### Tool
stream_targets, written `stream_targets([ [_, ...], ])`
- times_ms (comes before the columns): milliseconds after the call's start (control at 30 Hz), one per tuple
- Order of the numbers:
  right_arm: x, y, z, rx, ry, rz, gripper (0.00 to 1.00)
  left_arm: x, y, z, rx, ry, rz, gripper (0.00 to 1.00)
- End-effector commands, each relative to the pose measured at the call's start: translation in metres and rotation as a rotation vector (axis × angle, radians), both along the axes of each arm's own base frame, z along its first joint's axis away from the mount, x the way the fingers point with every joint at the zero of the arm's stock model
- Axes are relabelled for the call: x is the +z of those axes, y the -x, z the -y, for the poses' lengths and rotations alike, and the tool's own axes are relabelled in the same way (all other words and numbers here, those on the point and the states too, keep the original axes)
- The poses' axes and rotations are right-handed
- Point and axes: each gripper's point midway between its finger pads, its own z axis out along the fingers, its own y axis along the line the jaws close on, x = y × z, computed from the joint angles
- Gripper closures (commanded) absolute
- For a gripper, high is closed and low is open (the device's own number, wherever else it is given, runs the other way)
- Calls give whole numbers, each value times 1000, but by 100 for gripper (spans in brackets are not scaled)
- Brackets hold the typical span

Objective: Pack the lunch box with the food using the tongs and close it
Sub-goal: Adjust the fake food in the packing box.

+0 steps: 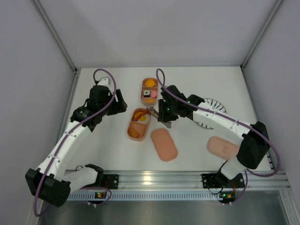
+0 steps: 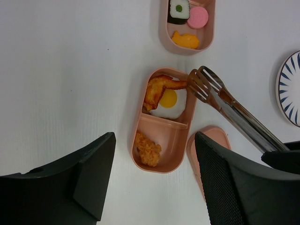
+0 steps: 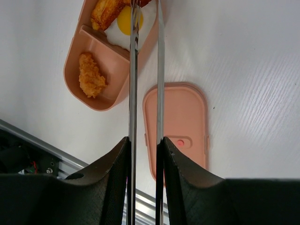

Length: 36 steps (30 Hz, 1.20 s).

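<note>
Right gripper (image 3: 145, 146) is clamped on the tongs (image 2: 234, 115), and the tips sit right at the end of the chicken wing (image 2: 159, 86), next to the fried egg (image 2: 169, 101) in the nearer tray (image 2: 138, 136). Left gripper (image 1: 119, 106) hangs wide open and holds nothing, off to the tray's left. One lid (image 3: 176, 117) lies just beside that tray.

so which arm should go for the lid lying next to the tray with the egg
Left, probably. The left gripper is open and empty, with that lid in its wrist view. The right gripper is shut on the tongs, whose tips sit at the tray rim.
</note>
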Motion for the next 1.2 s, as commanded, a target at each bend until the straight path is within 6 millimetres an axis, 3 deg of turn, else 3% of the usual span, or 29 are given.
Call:
stream_targets([
  [0, 16, -13, -12, 17, -68, 47, 69, 7, -10, -1, 19, 8, 41, 27],
  [667, 16, 10, -27, 110, -120, -6, 73, 5, -11, 1, 14, 13, 39, 27],
  [867, 0, 18, -23, 120, -89, -36, 75, 4, -12, 3, 9, 18, 35, 27],
  [1167, 2, 19, -28, 126, -112, -36, 70, 4, -13, 4, 6, 23, 35, 27],
])
